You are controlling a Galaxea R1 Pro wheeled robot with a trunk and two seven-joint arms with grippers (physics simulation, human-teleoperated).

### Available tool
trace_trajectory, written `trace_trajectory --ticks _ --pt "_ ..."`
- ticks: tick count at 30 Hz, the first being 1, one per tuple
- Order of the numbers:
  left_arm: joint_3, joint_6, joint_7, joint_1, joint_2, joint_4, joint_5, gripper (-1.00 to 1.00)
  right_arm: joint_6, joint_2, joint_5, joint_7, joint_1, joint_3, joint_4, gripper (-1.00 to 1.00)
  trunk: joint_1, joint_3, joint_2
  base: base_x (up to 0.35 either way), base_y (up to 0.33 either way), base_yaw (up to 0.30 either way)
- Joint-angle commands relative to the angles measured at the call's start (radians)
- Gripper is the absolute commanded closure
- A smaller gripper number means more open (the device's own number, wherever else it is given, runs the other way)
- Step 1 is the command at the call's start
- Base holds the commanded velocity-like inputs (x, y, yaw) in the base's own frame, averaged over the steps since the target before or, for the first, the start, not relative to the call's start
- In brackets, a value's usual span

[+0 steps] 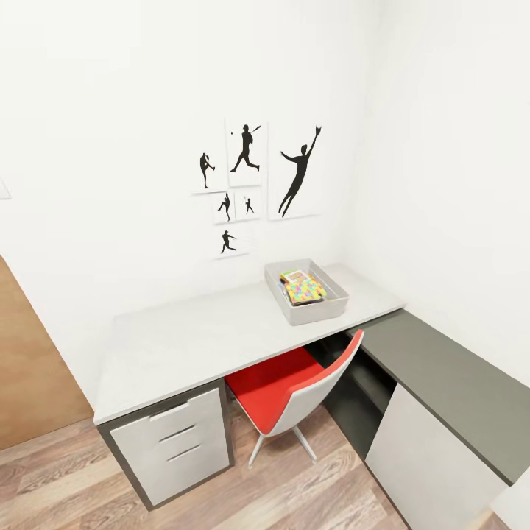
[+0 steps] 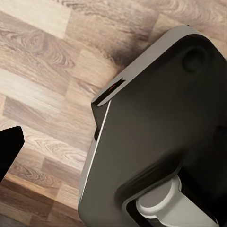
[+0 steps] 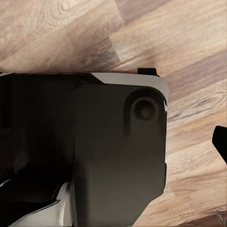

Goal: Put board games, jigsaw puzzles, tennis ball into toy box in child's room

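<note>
Ahead, in the head view, the table (image 1: 199, 338) runs along a white wall: a long pale grey top with white drawers (image 1: 177, 442) under its left end and a darker grey wing (image 1: 449, 383) turning off at the right. The toy box (image 1: 307, 312), a shallow light grey bin, sits on the pale top near the corner where the wing begins, close to the wall. Inside it lies one of the jigsaw puzzles (image 1: 305, 288), a flat square of yellow, pink, green and blue pieces, with the edge of another printed item showing under its far side (too small to name). A red and white chair (image 1: 294, 390) is tucked partly under the table, just in front of the toy box. Black silhouette prints of ball players (image 1: 254, 177) hang on the wall above, and a wooden door (image 1: 33, 368) shows at the left edge.

Both wrist views look down on wood plank floor (image 2: 42, 80) and the robot's dark base (image 3: 94, 151). A black fingertip (image 2: 8, 146) juts into the left wrist view, and a black fingertip (image 3: 221, 142) into the right wrist view; whether either pincer is released or clenched I cannot tell.
</note>
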State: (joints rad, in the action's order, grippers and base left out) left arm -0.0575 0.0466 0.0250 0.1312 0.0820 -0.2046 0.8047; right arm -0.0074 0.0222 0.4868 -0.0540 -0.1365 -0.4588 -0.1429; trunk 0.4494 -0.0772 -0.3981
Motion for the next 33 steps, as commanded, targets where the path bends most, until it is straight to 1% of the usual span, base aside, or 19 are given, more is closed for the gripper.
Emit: trace_trajectory --ticks 1,3,7,16,24,33 --pt "-0.006 -0.001 0.003 0.001 -0.001 -0.003 -0.001 -1.0 -0.001 -0.006 0.009 -0.003 -0.001 -0.006 0.0 -1.0 0.001 -0.002 -0.002 0.0 0.0 0.0" --pt "-0.005 -0.001 0.003 0.001 -0.001 -0.003 -0.001 -1.0 -0.002 -0.011 0.009 -0.003 0.0 -0.006 0.001 -1.0 0.001 -0.002 -0.002 0.0 0.0 0.0" --pt "-0.005 -0.001 0.003 0.001 -0.002 -0.003 -0.001 -1.0 -0.002 -0.013 0.009 -0.003 0.0 -0.003 0.001 -1.0 0.001 -0.002 -0.002 0.0 0.0 0.0" --pt "-0.005 -0.001 0.003 0.001 -0.002 -0.003 -0.001 -1.0 -0.003 0.001 0.009 -0.003 0.0 -0.002 0.003 -1.0 0.001 -0.002 -0.002 0.0 0.0 0.0" --pt "-0.005 -0.001 0.003 0.001 -0.002 -0.003 -0.001 -1.0 -0.003 -0.001 0.009 -0.003 0.0 -0.004 0.003 -1.0 0.001 -0.002 -0.002 0.0 0.0 0.0" --pt "-0.005 -0.001 0.003 0.001 -0.002 -0.003 -0.001 -1.0 -0.003 0.005 0.009 -0.003 0.0 -0.003 0.003 -1.0 0.001 -0.002 -0.002 0.0 0.0 0.0"
